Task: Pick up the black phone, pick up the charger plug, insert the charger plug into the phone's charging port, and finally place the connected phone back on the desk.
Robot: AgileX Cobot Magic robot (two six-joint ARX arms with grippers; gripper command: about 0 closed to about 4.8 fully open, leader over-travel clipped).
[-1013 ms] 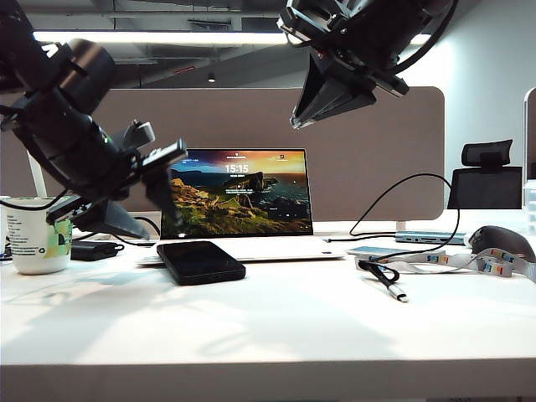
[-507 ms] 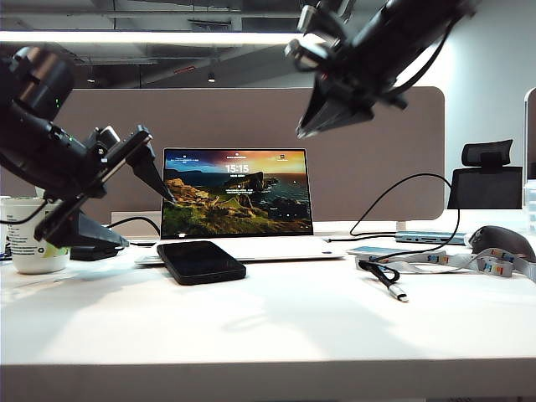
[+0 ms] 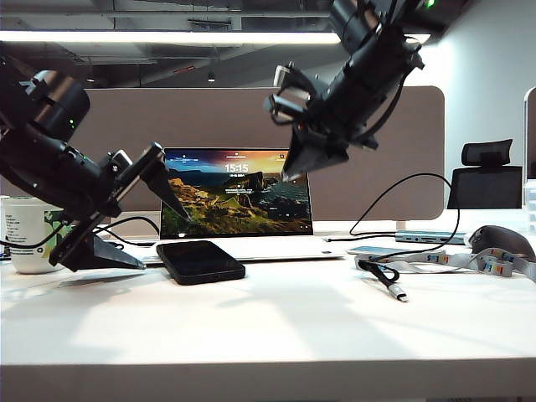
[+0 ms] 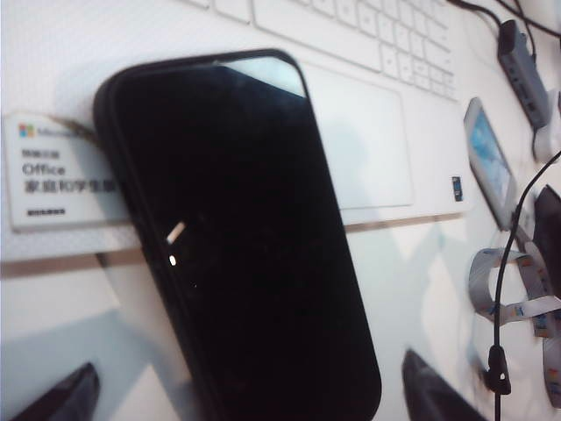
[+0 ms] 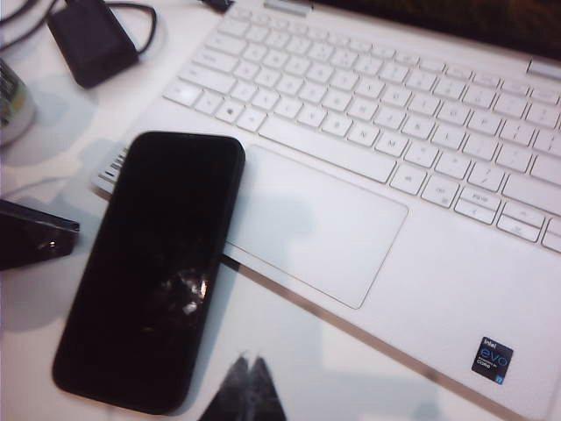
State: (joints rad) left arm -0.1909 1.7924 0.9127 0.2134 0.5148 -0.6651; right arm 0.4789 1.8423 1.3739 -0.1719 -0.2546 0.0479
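Swung lower with left gripper (image 3: 134,219) spread beside flat glossy black phone (image 3: 200,261) (slick, rigid; clamp long edges), right gripper (image 3: 295,164) pinched empty above.

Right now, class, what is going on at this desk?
A two-armed robot is starting on the black phone, which lies untouched on the desk, partly on the laptop. The left pincer is open, low beside the phone. The right pincer is shut, up before the screen. The charger plug lies unheld to the right.

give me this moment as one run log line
left gripper: open, low beside black phone | right gripper: shut, raised before laptop | phone: on desk | charger plug: untouched
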